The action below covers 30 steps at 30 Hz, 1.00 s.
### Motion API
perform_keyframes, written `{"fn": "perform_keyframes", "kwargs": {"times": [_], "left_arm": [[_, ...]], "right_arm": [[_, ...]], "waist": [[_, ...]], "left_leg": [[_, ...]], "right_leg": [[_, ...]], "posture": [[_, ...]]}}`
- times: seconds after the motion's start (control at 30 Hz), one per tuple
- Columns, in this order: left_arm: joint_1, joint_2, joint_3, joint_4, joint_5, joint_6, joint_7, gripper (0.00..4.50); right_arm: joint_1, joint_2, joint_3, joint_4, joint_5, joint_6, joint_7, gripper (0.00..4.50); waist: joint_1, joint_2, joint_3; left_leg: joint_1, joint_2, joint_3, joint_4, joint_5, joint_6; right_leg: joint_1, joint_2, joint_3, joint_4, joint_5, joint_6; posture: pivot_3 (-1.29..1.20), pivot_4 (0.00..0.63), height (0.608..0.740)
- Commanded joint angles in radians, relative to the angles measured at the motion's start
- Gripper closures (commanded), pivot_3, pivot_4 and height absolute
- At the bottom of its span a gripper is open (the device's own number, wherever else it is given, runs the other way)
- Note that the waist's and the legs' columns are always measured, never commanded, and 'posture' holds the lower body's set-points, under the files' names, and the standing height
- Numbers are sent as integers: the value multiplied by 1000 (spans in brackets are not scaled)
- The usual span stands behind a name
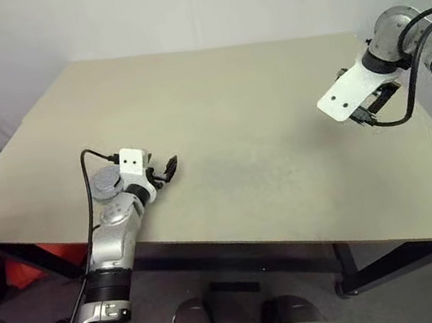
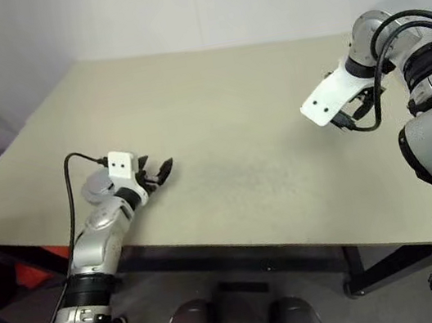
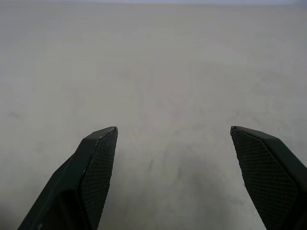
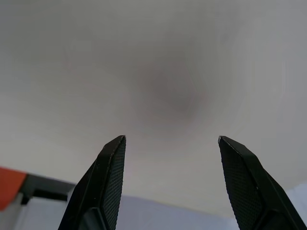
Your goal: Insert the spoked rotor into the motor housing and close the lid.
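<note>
The beige table (image 1: 235, 125) spreads wide and bare but for a round grey object beside the left gripper. The left gripper (image 1: 166, 170) rests low at its near left edge, fingers spread, grasping nothing. The right gripper (image 4: 170, 182) hangs raised over the right side, fingers also apart and empty. Where the rotor, housing and lid lie cannot be told, but the left arm is nearer the round grey object.

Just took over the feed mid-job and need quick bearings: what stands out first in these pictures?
The beige table dominates. The left claw sits low over its near left edge, open, with nothing between its fingers. The right claw, raised over the table's right side and pointing down at the tabletop, is also open with nothing in it.
</note>
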<state>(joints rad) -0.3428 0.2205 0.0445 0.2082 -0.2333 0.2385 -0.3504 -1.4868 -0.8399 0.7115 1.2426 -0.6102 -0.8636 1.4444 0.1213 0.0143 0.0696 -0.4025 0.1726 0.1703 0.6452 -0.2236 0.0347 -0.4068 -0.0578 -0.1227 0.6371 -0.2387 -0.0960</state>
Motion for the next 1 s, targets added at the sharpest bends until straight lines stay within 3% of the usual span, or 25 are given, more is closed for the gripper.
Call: {"fn": "perform_keyframes", "kwargs": {"times": [0.03, 0.2, 0.37, 0.57, 0.77, 0.87, 1.0], "left_arm": [[18, -12, 12, -41, 7, -18, 19, 489], [31, -26, 14, -48, 15, -20, 35, 489], [30, -30, 15, -46, 17, -20, 39, 463], [26, -28, 15, -44, 20, -16, 37, 463], [18, -27, 15, -32, 25, -16, 38, 463], [16, -28, 16, -29, 25, -16, 38, 463], [16, -27, 18, -27, 25, -18, 40, 463]], "right_arm": [[-69, 0, -6, 19, -34, -57, -9, 1050], [-90, 14, -32, 46, -19, -96, 45, 1050], [-92, 25, -54, 53, -12, -87, 71, 38], [-78, 38, -76, 40, -25, -68, -23, 38], [-79, 45, -100, 46, 4, -94, 32, 38], [-81, 50, -120, 53, 33, -93, 111, 626], [-77, 50, -131, 48, 36, -89, 133, 2052]], "waist": [[0, 0, 0], [-1, 1, 0], [-1, 1, 0], [-1, 1, 0], [0, 1, 0], [-1, 1, 0], [0, 1, 1]], "left_leg": [[-2, 1, 0, 4, 0, 1], [1, 2, 0, 5, 0, 0], [3, 2, 0, 5, 0, -1], [1, 2, 0, 5, 0, 0], [1, 2, 0, 5, 0, 0], [1, 2, 0, 5, 0, 0], [1, 2, 0, 5, 0, 0]], "right_leg": [[-2, 0, 0, 4, -1, -1], [1, 0, 0, 4, -1, -1], [2, 0, 0, 5, 0, -1], [0, 0, 0, 5, 0, -1], [0, 0, 0, 5, 0, -1], [0, 0, 0, 5, 0, -1], [0, 0, 0, 5, 0, -1]], "posture": [[0, 0, 740], [0, 0, 740], [0, 0, 740], [0, 0, 740], [0, 0, 740], [0, 0, 740], [0, 0, 740]]}}
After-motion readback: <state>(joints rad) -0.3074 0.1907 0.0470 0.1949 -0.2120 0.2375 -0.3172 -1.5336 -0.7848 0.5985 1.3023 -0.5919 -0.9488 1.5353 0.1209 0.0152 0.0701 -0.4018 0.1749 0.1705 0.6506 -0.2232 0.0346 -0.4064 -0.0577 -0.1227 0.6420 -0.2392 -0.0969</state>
